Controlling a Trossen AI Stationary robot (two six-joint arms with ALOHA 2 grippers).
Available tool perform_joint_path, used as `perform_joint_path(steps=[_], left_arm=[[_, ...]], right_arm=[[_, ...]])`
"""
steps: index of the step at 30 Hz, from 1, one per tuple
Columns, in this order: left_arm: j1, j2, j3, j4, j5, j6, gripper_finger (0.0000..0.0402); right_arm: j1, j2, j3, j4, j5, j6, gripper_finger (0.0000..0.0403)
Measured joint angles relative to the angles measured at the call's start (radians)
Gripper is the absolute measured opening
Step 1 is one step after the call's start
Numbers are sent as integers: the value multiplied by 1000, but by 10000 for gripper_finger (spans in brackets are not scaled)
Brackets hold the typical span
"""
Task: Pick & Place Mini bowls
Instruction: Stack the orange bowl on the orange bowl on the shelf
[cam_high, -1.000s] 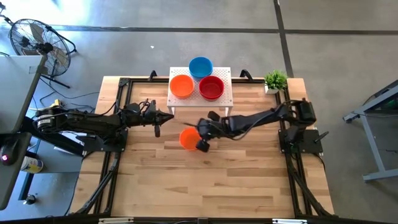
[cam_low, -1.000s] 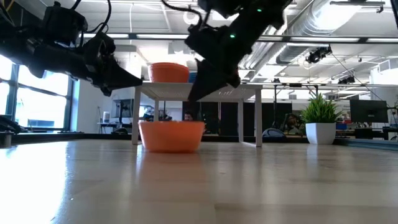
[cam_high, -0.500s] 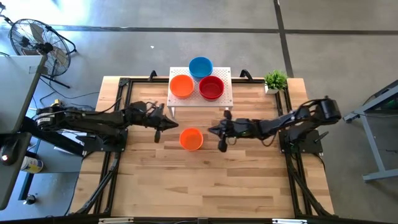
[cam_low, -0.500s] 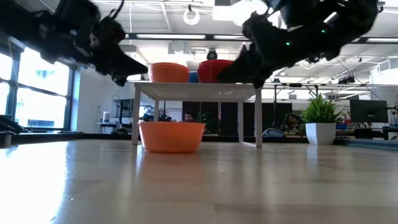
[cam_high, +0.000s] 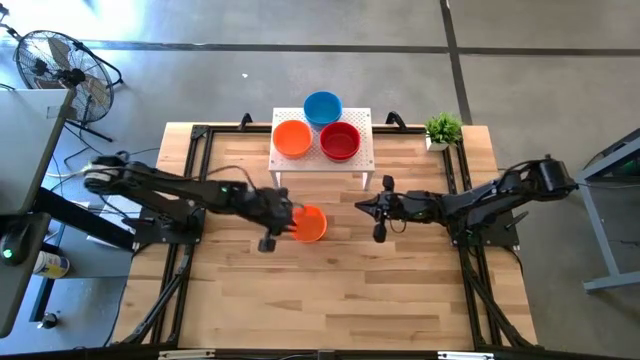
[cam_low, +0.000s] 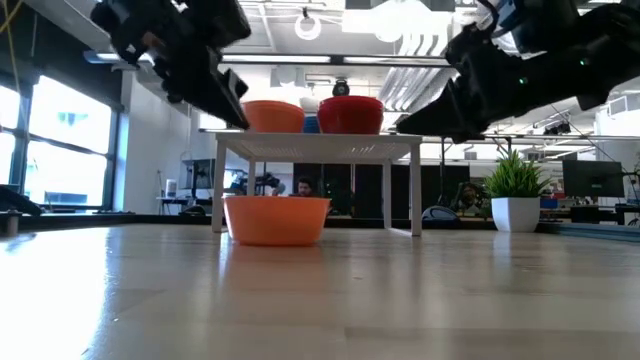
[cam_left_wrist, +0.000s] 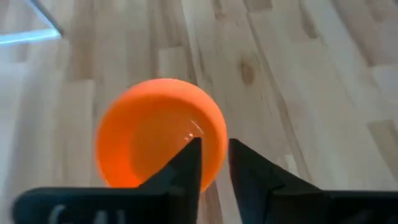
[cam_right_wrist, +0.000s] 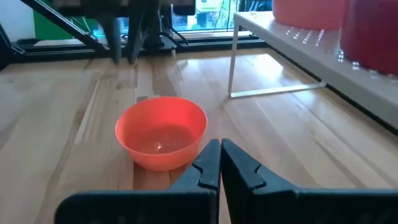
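**Left pincer poised over the orange bowl on the table**

An orange mini bowl (cam_high: 311, 224) is seen upright on the bare wood of the table (cam_high: 400, 290), in front of the white stand (cam_high: 361, 158) and apart from its legs. Three more bowls are carried on the stand: an orange one (cam_high: 292, 138), a red one (cam_high: 340, 142) and a blue one (cam_high: 322, 107) behind them.

The left pincer (cam_high: 283, 222) is held just above the near rim of the loose bowl. In the left wrist view its fingers (cam_left_wrist: 186, 165) are parted only by a narrow slot, and nothing is gripped; the rim appears to lie below that slot. The right pincer (cam_high: 377, 213) is kept well apart from the bowl, near the stand's leg, with its fingers pressed together and empty.

For the grasp to be made well, it is judged that one finger should be lowered inside the wall and one outside, so that the thin rim is pinched squarely. The descent should be stopped before the table is struck, and the lift should be taken straight up, since a light bowl is likely to tip or skate away.

The bowl is small, round and glossy, of solid orange plastic, with a highlight on its empty inner floor.
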Motion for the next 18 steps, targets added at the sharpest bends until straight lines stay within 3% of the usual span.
perform_joint_path(steps=[9,18], left_arm=[[-122,239,148,-105,-138,37,152],[-132,371,191,-139,-242,-35,159]], right_arm=[[0,0,-28,7,-1,16,2],[0,1,-28,6,-19,16,2]])
